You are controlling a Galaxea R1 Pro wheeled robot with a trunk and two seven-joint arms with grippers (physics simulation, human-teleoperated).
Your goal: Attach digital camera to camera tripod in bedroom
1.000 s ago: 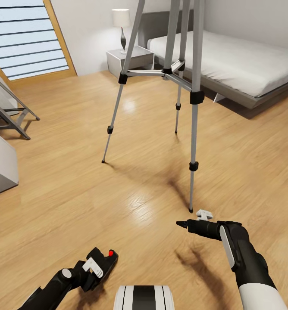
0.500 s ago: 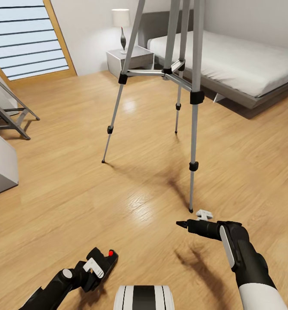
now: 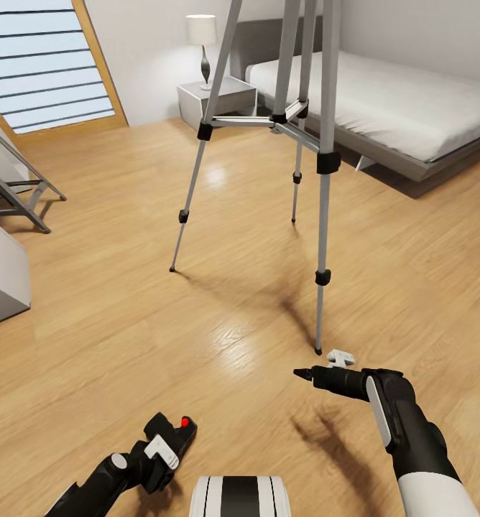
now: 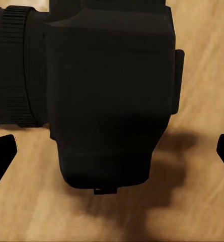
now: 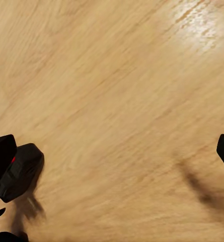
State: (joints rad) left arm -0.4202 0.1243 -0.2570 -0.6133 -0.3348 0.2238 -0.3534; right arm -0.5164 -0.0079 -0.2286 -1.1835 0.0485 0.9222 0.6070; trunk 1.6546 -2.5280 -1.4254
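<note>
- Left gripper is sitting lowest in the head view, just above the wood floor, next to the robot's white trunk.
- It is open around the digital camera, not holding it yet; the black body is sticking out past the white finger, with the red button facing up and forward-right.
- Camera's long axis is running diagonally in the head view, from the gripper up and to the right, roughly toward the tripod.
- In the left wrist view the digital camera is sitting very close between the two dark fingertips, its ribbed lens barrel pointing sideways across the frame; contact at the pads is not visible.
- Right gripper is hanging further forward on the right, pointing left across the floor, with nothing in it; fingers are spread wide in the right wrist view, tips at opposite edges of the frame.
- Right wrist view is also catching the digital camera low over the floor.
- Camera tripod is standing upright just beyond the right gripper; its nearest foot is planted close to the fingertips, not touching.
- Its three silver legs are splaying outward, and the top is cut off by the frame.
- Well behind it, a grey bed, nightstand with lamp, and wood-framed window are lining the far wall.
</note>
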